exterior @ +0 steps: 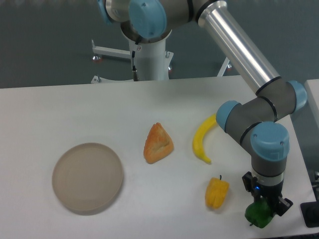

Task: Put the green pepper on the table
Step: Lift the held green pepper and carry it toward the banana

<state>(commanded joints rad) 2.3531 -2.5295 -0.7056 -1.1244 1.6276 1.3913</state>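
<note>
The pincer (263,208) sits top-down over the green pepper (258,215) at the near right corner of the worktop (75,109) — the pepper is directly beneath it, just right of the yellow pepper (217,193); whether the pincer is clamped on it is unclear.

Green pepper (258,214) right of yellow pepper (217,193)

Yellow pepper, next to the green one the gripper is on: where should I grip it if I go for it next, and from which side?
Probably from straight above, closing across the lumpy body of the yellow pepper just below its dark stem. It lies apart from the banana and the green pepper, so the fingers should have room either side. The gripper already sits top-down over the green pepper; whether it is clamped is unclear.
</note>
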